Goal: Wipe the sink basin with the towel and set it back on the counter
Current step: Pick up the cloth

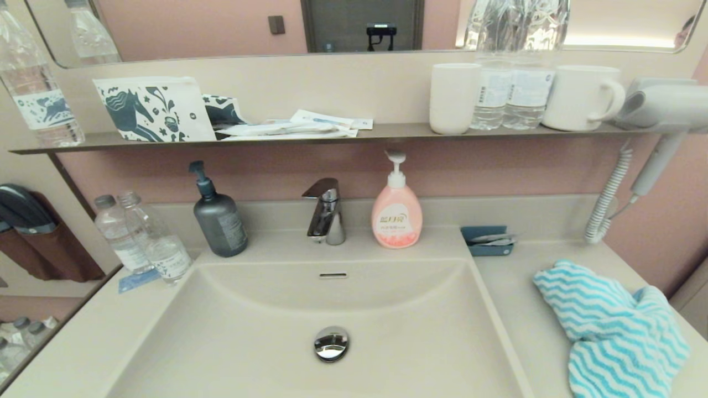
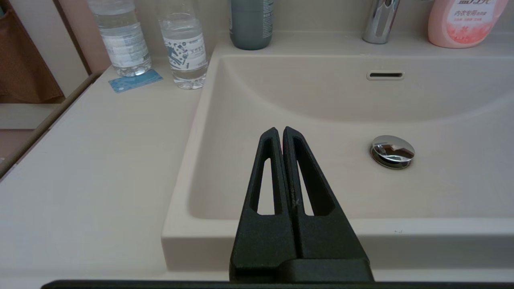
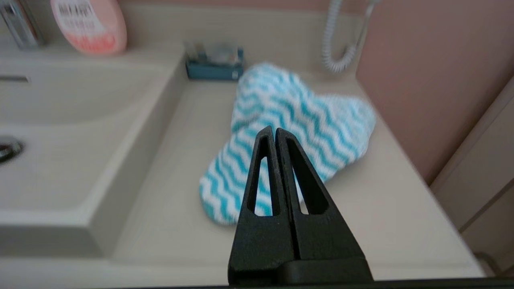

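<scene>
Head view: the towel (image 1: 611, 326) lies lengthwise front-to-back on the counter (image 1: 514, 298).

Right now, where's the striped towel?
The towel lies crumpled on the counter to the right of the sink basin in the head view, in front of a small blue tray; neither gripper touches it.

Beige counter (image 1: 514, 309), striped towel (image 1: 614, 331), water bottles (image 1: 144, 237), soap bottles (image 1: 396, 213)

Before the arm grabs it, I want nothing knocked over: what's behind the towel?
Behind the towel are a small blue tray holding something I can't identify and the coiled dryer cord, which hangs by the wall. The spot under the towel is hidden.
</scene>
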`<state>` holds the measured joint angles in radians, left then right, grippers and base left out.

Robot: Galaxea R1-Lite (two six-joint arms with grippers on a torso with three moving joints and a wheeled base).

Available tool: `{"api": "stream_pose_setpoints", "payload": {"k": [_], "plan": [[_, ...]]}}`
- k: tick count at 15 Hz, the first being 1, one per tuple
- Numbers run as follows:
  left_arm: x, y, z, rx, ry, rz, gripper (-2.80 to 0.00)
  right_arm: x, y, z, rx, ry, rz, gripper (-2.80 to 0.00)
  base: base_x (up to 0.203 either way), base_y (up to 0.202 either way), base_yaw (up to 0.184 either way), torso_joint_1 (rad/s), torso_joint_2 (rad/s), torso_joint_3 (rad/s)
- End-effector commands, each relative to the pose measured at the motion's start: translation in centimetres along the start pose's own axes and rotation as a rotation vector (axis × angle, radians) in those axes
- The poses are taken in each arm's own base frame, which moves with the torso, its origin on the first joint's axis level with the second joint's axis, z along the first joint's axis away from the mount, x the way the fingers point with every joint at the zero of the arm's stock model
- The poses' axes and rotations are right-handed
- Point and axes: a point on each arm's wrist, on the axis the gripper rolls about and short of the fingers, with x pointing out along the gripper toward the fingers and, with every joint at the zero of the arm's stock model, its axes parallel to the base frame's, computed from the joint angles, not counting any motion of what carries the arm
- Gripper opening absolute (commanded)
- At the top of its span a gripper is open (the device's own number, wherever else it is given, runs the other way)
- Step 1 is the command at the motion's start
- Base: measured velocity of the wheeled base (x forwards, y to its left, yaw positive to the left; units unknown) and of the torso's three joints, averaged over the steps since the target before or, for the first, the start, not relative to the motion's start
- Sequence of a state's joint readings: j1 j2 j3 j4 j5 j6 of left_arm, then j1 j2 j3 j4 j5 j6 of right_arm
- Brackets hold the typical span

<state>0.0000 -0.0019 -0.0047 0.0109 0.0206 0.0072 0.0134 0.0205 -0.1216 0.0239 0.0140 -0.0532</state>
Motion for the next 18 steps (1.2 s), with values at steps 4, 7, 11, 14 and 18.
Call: {"api": "stream_pose_setpoints", "payload": {"k": [4,7,11,14,18], "plan": [[0.0,0.0,0.0,0.0,0.002,0.001,-2.8,2.7,-0.6,8.3,0.002,0.036,-0.044,-2.8,0.0,0.0,0.0,0.0,0.0,0.0],[0.0,0.0,0.0,0.0,0.002,0.001,-2.8,7.7,-1.1,12.3,-0.007,0.151,-0.153,-2.8,0.0,0.0,0.0,0.0,0.0,0.0],[0.0,0.0,0.0,0.0,0.002,0.001,-2.8,17.4,-3.2,15.8,-0.07,0.321,-0.341,-2.8,0.0,0.0,0.0,0.0,0.0,0.0],[0.0,0.0,0.0,0.0,0.002,0.002,-2.8,22.8,-6.4,14.6,-0.162,0.524,-0.446,-2.8,0.0,0.0,0.0,0.0,0.0,0.0],[0.0,0.0,0.0,-0.001,0.002,0.001,-2.8,21.4,-6.7,11.9,-0.395,1.038,-0.262,-2.8,0.0,0.0,0.0,0.0,0.0,0.0]]}}
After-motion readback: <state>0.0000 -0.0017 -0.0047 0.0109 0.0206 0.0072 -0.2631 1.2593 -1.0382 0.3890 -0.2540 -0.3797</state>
